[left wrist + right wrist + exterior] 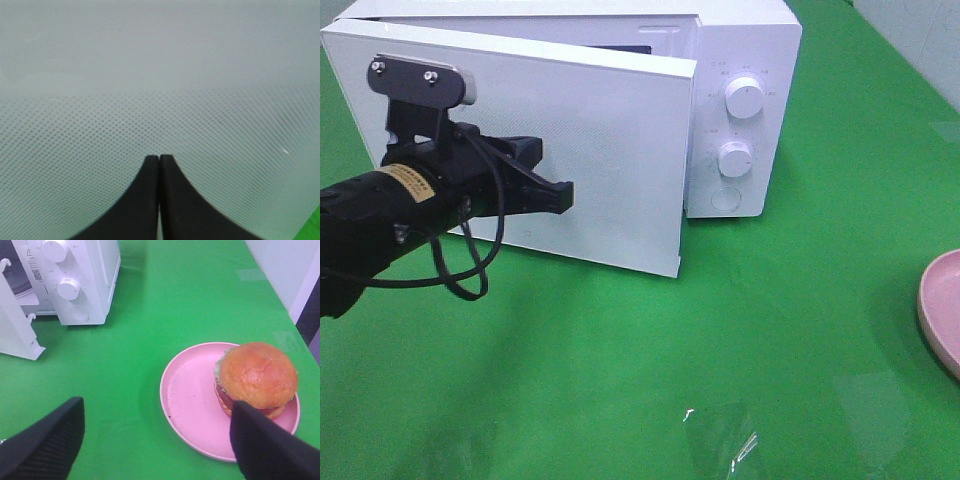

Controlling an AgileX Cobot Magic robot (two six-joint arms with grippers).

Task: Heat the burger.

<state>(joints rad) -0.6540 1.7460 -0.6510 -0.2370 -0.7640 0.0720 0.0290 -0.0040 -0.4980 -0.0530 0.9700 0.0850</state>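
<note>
A: Where was the burger (257,376)?

B: On the pink plate (192,405), toward one side of it, bun up, with lettuce and patty showing at its edge. The plate sat on the green table (620,380), well apart from the microwave (745,60). In the high view only the plate's rim showed at the right edge; the burger itself was out of that view.

A: And the microwave?

B: Its door (610,150) stood partly open, swung out toward the front. Two white knobs (744,98) sat on the control panel, one above the other, with a round button below them.

A: What about the left gripper (563,197)?

B: Its fingers (150,200) were pressed together with nothing between them, the tips right at the outer face of the door. The wrist view showed the dotted door mesh filling nearly everything. Whether the tips actually touched the door, I couldn't tell.

A: The right gripper (155,440)?

B: Its fingers were spread wide, holding nothing. It hovered above the table near the plate, one finger over bare green, the other overlapping the plate's rim just beside the burger.
</note>
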